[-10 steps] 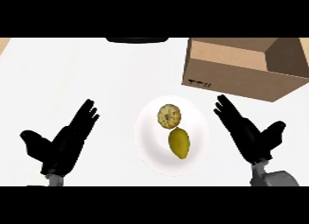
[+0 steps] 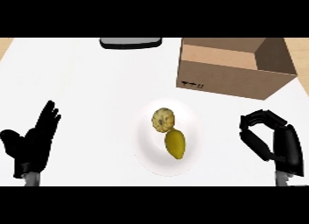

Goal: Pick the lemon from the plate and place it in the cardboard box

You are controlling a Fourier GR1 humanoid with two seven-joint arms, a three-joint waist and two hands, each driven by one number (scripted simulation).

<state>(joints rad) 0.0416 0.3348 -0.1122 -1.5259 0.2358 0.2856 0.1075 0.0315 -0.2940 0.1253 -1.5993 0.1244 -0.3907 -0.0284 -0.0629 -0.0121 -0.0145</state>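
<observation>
Print on the box (image 2: 228,76) first: one small cluster of black marks (image 2: 191,84) is stamped low on the front face, near its left corner. They look like handling symbols, but they're too small to be read.

Counted up: one box, one plate, one lemon, one tan lump, one dark thing at the back, two hands.

The box is set at the far right of the white counter (image 2: 86,87), top open, brown inside walls shown. The plate (image 2: 149,162) is white and is placed mid-counter, nearer than the box and apart from it. The lemon (image 2: 175,144) is found on the plate, laid lengthwise on the near half, a bit right of centre. Its far end is touched by the tan lump (image 2: 163,120), a round bumpy thing that can't be identified for sure.

The left hand (image 2: 30,142) is seen resting at the left of the view, fingers straight and pointed up, thumb spread to the side, nothing held. It's kept well apart from the plate. The right hand (image 2: 282,144) is shown right of the plate and nearer than the box, fingers curled in toward the palm with nothing caught in them. The lemon and the plate aren't touched by it.

The dark thing (image 2: 131,42) — grey, flat, rounded — is cut off at the counter's far edge.
</observation>
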